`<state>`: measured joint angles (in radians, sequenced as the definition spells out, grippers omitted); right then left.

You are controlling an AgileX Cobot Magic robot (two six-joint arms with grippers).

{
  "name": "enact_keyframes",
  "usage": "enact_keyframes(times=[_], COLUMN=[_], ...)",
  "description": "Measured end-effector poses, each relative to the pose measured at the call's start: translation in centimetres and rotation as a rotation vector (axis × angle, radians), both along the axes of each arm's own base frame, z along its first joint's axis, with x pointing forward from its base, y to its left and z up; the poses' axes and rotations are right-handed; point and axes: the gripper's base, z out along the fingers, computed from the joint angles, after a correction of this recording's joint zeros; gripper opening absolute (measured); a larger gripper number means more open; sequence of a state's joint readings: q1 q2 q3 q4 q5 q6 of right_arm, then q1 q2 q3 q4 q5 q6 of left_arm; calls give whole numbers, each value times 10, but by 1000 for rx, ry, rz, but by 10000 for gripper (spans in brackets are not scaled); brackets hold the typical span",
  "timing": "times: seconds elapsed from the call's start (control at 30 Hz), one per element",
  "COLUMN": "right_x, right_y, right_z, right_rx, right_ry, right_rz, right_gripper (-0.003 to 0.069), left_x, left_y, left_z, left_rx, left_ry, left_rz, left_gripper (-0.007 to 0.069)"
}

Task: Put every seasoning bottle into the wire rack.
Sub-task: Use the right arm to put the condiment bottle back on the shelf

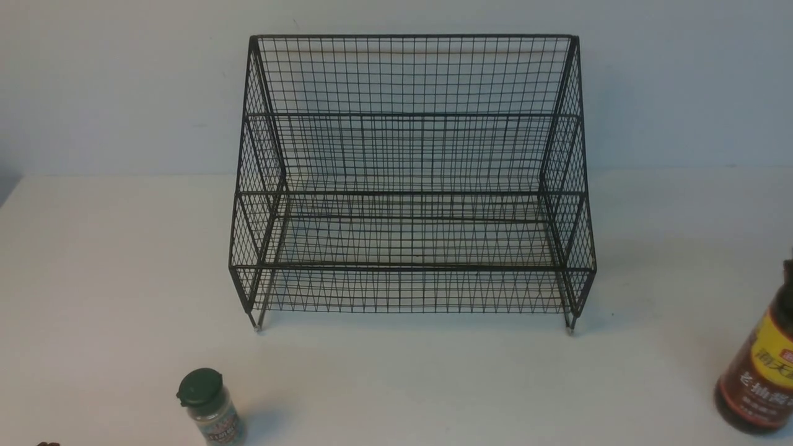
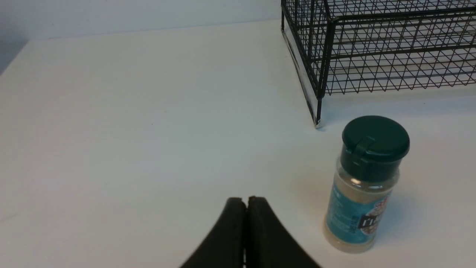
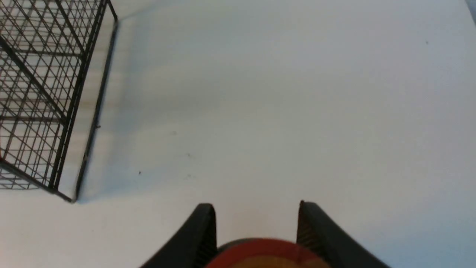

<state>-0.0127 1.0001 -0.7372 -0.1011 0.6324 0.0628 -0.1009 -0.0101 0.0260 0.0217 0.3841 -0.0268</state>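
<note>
The black wire rack (image 1: 412, 266) stands empty at the back middle of the white table. A small clear shaker jar (image 1: 210, 409) with a dark green lid stands upright at the front left. In the left wrist view the shaker jar (image 2: 366, 186) is beside my left gripper (image 2: 245, 199), which is shut on nothing. The dark soy-sauce bottle (image 1: 762, 371) with a yellow-and-brown label stands at the far right edge, partly cut off. My right gripper (image 3: 254, 204) has both pads against the soy-sauce bottle (image 3: 267, 255), which fills the gap between them.
The white table (image 1: 396, 378) runs back to a pale wall behind the rack. One rack corner (image 2: 318, 119) lies close to the shaker jar. The rack's side (image 3: 63, 111) is well apart from the right gripper.
</note>
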Motion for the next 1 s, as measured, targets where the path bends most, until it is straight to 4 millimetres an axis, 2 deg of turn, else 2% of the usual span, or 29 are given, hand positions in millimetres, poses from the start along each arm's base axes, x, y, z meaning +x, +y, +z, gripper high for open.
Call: enact_keyframes(times=[0.1, 0.17, 0.23, 0.27, 0.3, 0.33, 0.37, 0.5, 0.57, 0.6, 0.63, 0.8, 1.0], right_x=[-8, -17, -20, -22, -24, -27, -27, -18, 0, 1, 20, 82, 136], right_y=[-1, -2, -1, 1, 2, 6, 10, 26, 35, 37, 46, 77, 107], right_z=[28, 69, 90, 110, 119, 140, 152, 186, 193, 195, 195, 175, 149], right_rx=[-10, -7, 5, 25, 36, 71, 113, 229, 311, 327, 378, 379, 271], right_ry=[-16, -78, -130, -187, -216, -281, -322, -451, -479, -488, -491, -502, -559], right_rz=[-12, -23, -21, -15, -6, 24, 56, 198, 285, 304, 381, 581, 608], right_gripper=[268, 268, 268, 268, 268, 268, 268, 268, 268, 268, 268, 268, 268], left_x=[0, 0, 0, 0, 0, 0, 0, 0, 0, 0, 0, 0, 0], left_y=[0, 0, 0, 0, 0, 0, 0, 0, 0, 0, 0, 0, 0], left_z=[0, 0, 0, 0, 0, 0, 0, 0, 0, 0, 0, 0, 0], left_rx=[0, 0, 0, 0, 0, 0, 0, 0, 0, 0, 0, 0, 0], left_ry=[0, 0, 0, 0, 0, 0, 0, 0, 0, 0, 0, 0, 0], left_rz=[0, 0, 0, 0, 0, 0, 0, 0, 0, 0, 0, 0, 0], left_gripper=[-13, -13, -13, -13, -13, -13, -13, -13, -13, -13, -13, -13, -13])
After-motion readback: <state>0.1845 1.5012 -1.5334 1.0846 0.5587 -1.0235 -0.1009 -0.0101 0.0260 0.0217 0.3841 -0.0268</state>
